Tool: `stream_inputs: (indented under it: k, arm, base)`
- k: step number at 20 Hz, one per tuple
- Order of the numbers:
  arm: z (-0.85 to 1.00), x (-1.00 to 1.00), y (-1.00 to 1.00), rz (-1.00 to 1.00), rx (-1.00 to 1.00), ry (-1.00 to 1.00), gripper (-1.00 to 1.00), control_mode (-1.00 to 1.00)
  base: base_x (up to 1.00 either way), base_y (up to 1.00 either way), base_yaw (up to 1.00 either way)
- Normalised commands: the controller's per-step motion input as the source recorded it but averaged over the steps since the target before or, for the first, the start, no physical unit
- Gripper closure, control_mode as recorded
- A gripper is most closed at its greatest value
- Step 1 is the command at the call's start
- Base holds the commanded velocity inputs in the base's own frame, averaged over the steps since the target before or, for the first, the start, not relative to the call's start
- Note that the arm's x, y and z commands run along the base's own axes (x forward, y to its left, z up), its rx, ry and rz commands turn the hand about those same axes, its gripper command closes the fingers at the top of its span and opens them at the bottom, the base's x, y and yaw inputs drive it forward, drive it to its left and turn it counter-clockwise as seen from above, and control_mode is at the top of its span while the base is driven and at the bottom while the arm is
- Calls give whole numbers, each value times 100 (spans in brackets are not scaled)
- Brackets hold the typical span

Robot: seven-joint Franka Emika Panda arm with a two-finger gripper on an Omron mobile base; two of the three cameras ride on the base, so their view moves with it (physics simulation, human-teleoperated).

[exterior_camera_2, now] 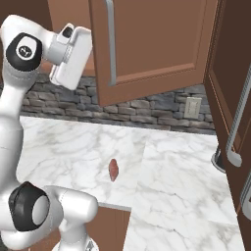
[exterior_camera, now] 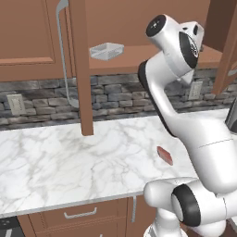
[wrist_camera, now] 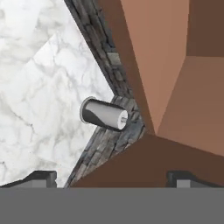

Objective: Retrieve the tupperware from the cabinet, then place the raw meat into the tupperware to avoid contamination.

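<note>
Fingers (wrist_camera: 113,177) spread wide, empty, tupperware (exterior_camera: 107,50) on cabinet (exterior_camera: 152,51) shelf, raw meat (exterior_camera_2: 113,169) on counter (exterior_camera_2: 171,186)

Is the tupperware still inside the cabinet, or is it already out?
Inside. The tupperware sits on the shelf of the cabinet, whose door is open; the raw meat lies on the counter.

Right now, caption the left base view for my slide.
Cabinet open, tupperware on its shelf, raw meat on the marble counter.
</note>
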Motion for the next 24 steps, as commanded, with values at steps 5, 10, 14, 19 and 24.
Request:
stream_inputs:
  k: [5,10,14,19,24]
  arm:
    - [0,15,-40,-17,-11,33,-100,-100]
    - [-11,1,-51,-27,-6,19,-100,-100]
    - [-19,-5,-57,-27,-2,3,-100,-100]
    - [-14,-27,-71,-19,0,0,-100,-100]
    - [0,-54,-90,-5,4,-1,-100,-100]
  base:
    - [0,0,0]
    - [0,0,0]
    - [0,0,0]
    - [0,0,0]
    - [0,0,0]
